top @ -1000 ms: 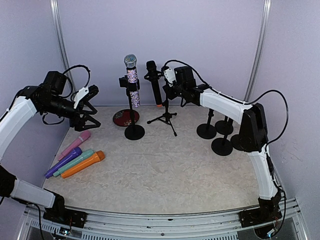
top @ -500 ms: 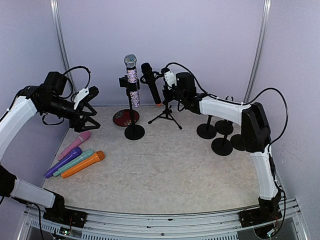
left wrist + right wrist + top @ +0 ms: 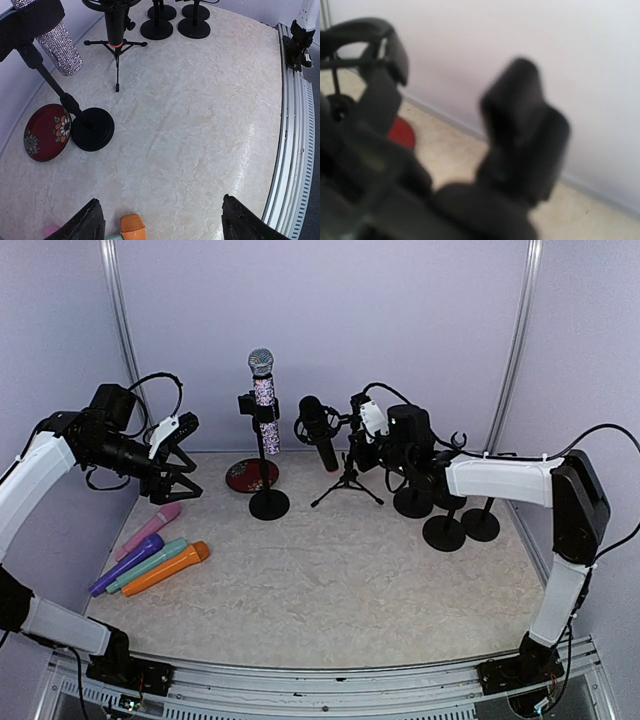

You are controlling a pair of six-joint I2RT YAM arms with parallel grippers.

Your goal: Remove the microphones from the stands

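Your right tool (image 3: 356,436) is clenched at the clip atop the tripod stand (image 3: 347,480), mid-frame in the top view, where the black microphone (image 3: 320,432) sits tilted. Steady that stand, then bring the released left tool (image 3: 185,455) across to draw the microphone out along its axis.

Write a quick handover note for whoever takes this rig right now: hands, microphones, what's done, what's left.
Left hand: open, empty, over the table's left side near the coloured microphones.
Right hand: shut at the top of the tripod stand; its wrist view is too blurred to show what it pinches.
Black microphone: tilted, in the tripod stand's holder.
Glitter microphone: upright in its round-base stand.
Done: nothing removed yet. Left: pull the black microphone free.
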